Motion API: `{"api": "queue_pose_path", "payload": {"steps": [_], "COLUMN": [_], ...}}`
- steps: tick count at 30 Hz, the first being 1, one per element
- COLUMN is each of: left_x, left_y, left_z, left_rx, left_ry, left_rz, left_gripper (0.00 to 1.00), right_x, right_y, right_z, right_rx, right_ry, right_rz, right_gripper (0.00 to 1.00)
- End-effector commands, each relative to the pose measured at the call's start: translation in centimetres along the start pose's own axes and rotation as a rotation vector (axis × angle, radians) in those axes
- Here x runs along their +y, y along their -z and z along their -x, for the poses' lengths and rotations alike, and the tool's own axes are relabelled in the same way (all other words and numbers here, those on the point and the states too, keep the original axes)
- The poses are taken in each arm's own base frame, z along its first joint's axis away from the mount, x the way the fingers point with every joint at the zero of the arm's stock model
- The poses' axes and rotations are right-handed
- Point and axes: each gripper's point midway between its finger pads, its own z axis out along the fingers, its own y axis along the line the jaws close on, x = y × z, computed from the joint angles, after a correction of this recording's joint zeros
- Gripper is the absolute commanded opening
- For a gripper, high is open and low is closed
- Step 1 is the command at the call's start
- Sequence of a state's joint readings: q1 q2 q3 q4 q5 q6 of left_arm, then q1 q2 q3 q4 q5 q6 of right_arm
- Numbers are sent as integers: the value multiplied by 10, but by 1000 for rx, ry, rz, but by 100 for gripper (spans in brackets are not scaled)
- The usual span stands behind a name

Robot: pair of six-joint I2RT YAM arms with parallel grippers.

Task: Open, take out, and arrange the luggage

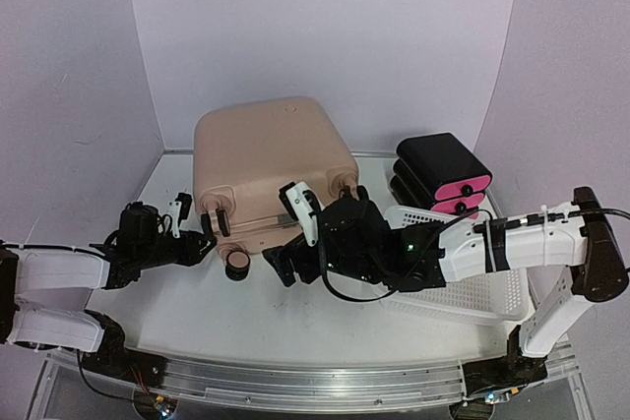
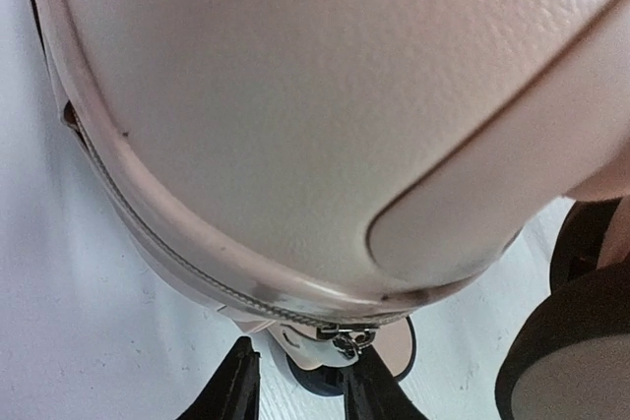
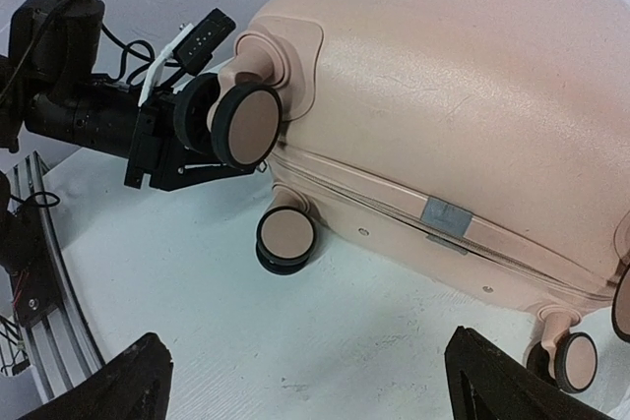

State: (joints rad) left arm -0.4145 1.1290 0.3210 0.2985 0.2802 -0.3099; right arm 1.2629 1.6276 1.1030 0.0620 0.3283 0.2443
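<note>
The pale pink luggage [image 1: 266, 169] lies closed on the table, wheels toward the arms, and fills the left wrist view [image 2: 295, 125]. My left gripper [image 2: 303, 388] is at its near left corner [image 1: 200, 246], with the jaws part way apart. The metal zipper pull [image 2: 350, 341] hangs just above the right fingertip [image 2: 369, 386]; the left fingertip [image 2: 238, 381] stands clear of it. My right gripper [image 3: 305, 366] hovers wide open over bare table in front of the luggage [image 3: 443, 95], holding nothing. It sits about midway between the table's front and back in the top view [image 1: 285, 268].
A black-and-pink drawer box [image 1: 443, 176] stands at the back right. A white perforated basket [image 1: 472, 287] lies under my right arm. One luggage wheel [image 3: 285, 240] [image 1: 237, 265] rests on the table between the grippers. White walls enclose the table's back and sides.
</note>
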Motion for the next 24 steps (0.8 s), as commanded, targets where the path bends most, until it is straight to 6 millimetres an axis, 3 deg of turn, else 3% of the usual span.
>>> {"api": "queue_pose_path", "payload": {"steps": [1, 8, 11, 17, 24], "left_x": [-9, -11, -10, -7, -1], "left_y": [2, -2, -5, -5, -4], "left_z": [42, 45, 44, 44, 39], "left_rx": [-126, -126, -118, -121, -117], "left_ry": [-51, -51, -49, -56, -61], "left_rz": [-3, -16, -14, 7, 33], "left_gripper": [28, 19, 12, 5, 1], "right_x": [4, 7, 9, 22, 22], "right_y": [10, 3, -8, -50, -113], "right_z": [26, 22, 11, -10, -31], "right_rx": [-79, -66, -33, 64, 14], "right_ry": [-39, -38, -18, 85, -13], "right_rz": [23, 31, 24, 20, -52], "right_gripper": [98, 98, 98, 98, 98]}}
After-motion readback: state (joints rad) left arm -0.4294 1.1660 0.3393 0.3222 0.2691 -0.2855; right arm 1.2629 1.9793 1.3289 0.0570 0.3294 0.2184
